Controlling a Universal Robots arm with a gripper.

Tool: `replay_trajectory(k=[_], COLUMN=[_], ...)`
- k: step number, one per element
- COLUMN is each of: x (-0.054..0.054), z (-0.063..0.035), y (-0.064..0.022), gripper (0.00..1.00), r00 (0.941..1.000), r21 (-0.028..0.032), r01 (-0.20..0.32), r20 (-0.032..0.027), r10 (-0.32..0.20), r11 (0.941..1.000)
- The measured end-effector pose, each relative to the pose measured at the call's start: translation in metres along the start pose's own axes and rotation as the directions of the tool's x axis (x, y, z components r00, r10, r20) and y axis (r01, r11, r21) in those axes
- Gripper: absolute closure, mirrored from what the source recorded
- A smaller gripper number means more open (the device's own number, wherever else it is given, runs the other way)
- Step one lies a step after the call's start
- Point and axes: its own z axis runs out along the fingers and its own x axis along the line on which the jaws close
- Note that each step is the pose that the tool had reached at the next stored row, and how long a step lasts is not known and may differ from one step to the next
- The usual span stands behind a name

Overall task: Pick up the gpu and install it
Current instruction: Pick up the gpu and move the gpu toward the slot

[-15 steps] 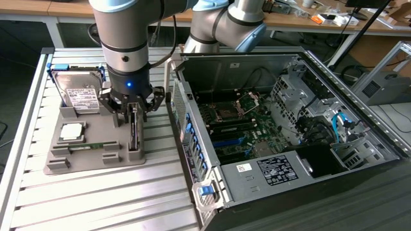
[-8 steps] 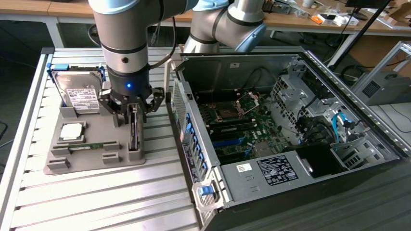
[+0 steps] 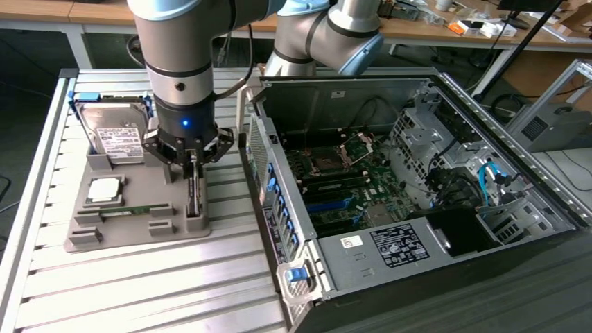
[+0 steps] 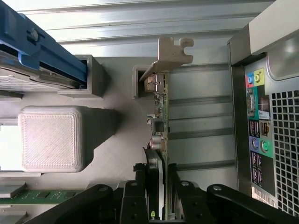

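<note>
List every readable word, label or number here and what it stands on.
Nothing can be read.
hard drive label: print too small.
power supply label: too small.
white sticker beside it: blurred.
rear-panel sticker, wrist view: blurred.

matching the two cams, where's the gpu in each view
Exterior view: the gpu stands edge-on in the gray holder tray, under the hand, toward the exterior view's left.
Wrist view: the gpu runs edge-on out from the hand.
Shared landmark: the gray holder tray.
</note>
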Motion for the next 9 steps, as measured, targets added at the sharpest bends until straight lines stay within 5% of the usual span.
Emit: replay_trajectory(k=[9], x=[0.0], z=[0.0001], y=[0.0], gripper=[0.73], r00=[1.0], r21=[-0.0001], r01=[0.0], r20=[0.0002], r10=[0.0], r11=[1.0])
